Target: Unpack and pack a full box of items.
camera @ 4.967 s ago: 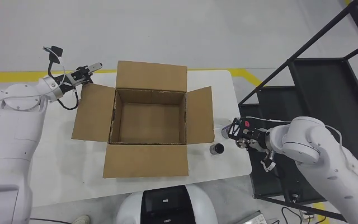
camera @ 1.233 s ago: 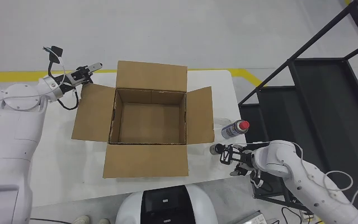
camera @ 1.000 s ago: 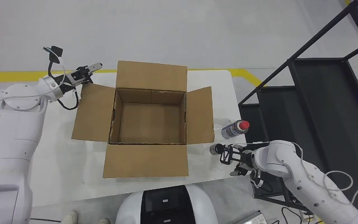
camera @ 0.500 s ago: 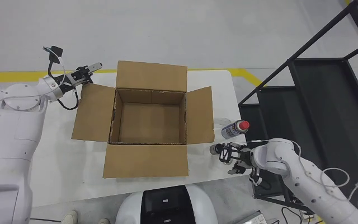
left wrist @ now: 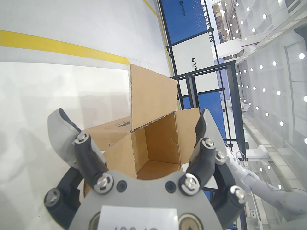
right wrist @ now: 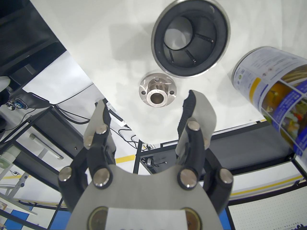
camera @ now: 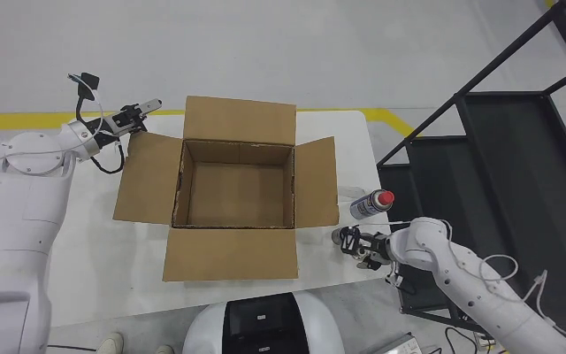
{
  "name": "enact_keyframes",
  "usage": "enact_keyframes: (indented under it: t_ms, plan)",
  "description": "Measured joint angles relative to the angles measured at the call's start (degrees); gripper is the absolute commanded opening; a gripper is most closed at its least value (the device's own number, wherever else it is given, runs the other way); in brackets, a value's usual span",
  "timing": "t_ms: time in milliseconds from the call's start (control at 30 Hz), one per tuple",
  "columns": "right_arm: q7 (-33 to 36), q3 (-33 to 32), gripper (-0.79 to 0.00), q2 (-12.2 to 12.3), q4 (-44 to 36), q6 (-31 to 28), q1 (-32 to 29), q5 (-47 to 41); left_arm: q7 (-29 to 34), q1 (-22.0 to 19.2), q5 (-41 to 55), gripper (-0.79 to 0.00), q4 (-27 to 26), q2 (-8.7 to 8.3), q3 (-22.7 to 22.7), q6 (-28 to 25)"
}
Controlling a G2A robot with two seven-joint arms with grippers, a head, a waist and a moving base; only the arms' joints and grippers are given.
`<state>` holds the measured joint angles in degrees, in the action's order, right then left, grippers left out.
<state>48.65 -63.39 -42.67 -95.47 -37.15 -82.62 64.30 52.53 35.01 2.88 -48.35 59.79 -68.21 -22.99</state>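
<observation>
Since five seconds back my right end effector (camera: 354, 241) has swung from the can (camera: 370, 203) to the tabletop's (camera: 340, 128) near edge; it hangs wide open, empty, a flange (right wrist: 157, 93) just ahead, the cup (right wrist: 190, 35) beyond. My left end effector (camera: 141, 112), open and empty too, sits by the box's (camera: 230, 255) flap. Box bare inside: unpacking looks done, packing all three remains.

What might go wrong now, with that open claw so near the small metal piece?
The metal flange sits near the edge of the table; a nudge from the open right gripper might push it off. The black cup stands close beside it; a finger could bump it. The can, standing upright, may tip if bumped.
</observation>
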Motion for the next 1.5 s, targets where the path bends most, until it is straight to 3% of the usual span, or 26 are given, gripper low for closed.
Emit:
enact_keyframes:
  t_ms: [200,367,400,467,833,933,967,1000,1300,1500]
  plan:
    - [-0.7,1.5,-0.212,-0.6,2.7,1.6,1.5,0.9,0.0,0.0,0.0,0.000,0.0,0.00,0.0,0.0]
    - [-1.6,2.6,-0.323,-1.2,4.6,2.7,2.2,1.6,0.0,0.0,0.0,0.000,0.0,0.00,0.0,0.0]
    - [-1.8,2.9,-0.394,-1.3,4.9,3.0,2.4,1.8,0.0,0.0,0.0,0.000,0.0,0.00,0.0,0.0]
    - [-2.2,3.3,-0.422,-1.5,5.6,3.6,2.7,1.9,0.0,0.0,0.0,0.000,0.0,0.00,0.0,0.0]
    - [-3.0,5.1,-0.462,-2.4,7.2,5.9,3.4,3.5,0.0,0.0,0.0,0.000,0.0,0.00,0.0,0.0]
    - [-2.9,5.5,-0.597,-2.6,7.3,6.5,3.6,4.0,0.0,0.0,0.0,0.000,0.0,0.00,0.0,0.0]
    - [-2.9,5.6,-0.739,-2.7,7.3,6.7,3.7,4.1,0.0,0.0,0.0,0.000,0.0,0.00,0.0,0.0]
    - [-2.9,5.7,-0.785,-2.8,7.4,6.9,3.7,4.2,0.0,0.0,0.0,0.000,0.0,0.00,0.0,0.0]
    - [-2.5,4.8,-0.785,-2.7,5.9,8.3,2.2,5.9,0.0,0.0,0.0,0.000,0.0,0.00,0.0,0.0]
    - [-1.6,-0.1,-0.785,-1.0,-0.3,7.0,-3.6,7.4,0.0,0.0,0.0,0.000,0.0,0.00,0.0,0.0]
